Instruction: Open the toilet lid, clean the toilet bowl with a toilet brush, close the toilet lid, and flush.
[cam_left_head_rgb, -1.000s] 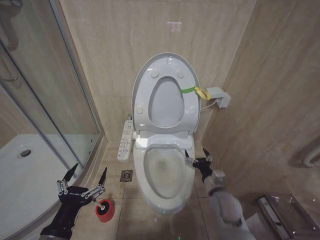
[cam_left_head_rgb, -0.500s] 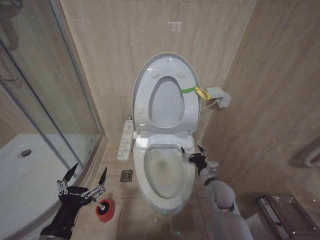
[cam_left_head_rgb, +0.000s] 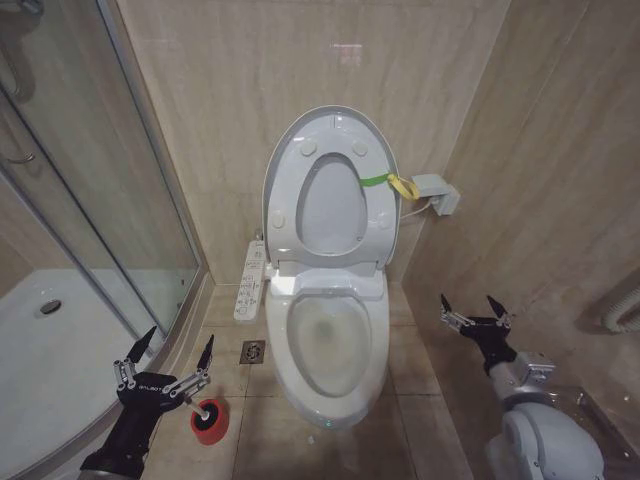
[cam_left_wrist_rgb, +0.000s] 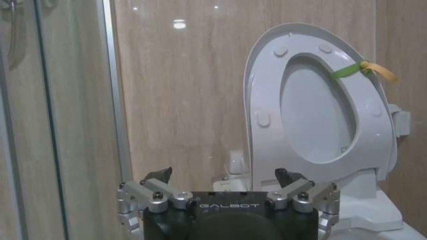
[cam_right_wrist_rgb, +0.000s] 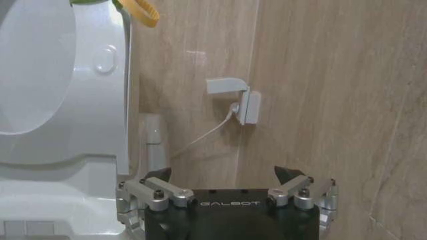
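Standing upright against the wall at 12 o'clock: glossy white oval plastic toilet lid (cam_left_head_rgb: 330, 190). White ceramic toilet bowl (cam_left_head_rgb: 332, 345), centre, uncovered. My right gripper (cam_left_head_rgb: 476, 318), 4 o'clock of the bowl, spread wide, empty. My left gripper (cam_left_head_rgb: 166, 366), 8 o'clock, spread wide, empty, just above the red cylindrical holder cup (cam_left_head_rgb: 208, 419).

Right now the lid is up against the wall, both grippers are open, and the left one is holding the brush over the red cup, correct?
Not quite. In the head view the left gripper is open and empty above the brush, which sits in the red cup. The lid is up, and the right gripper is open.
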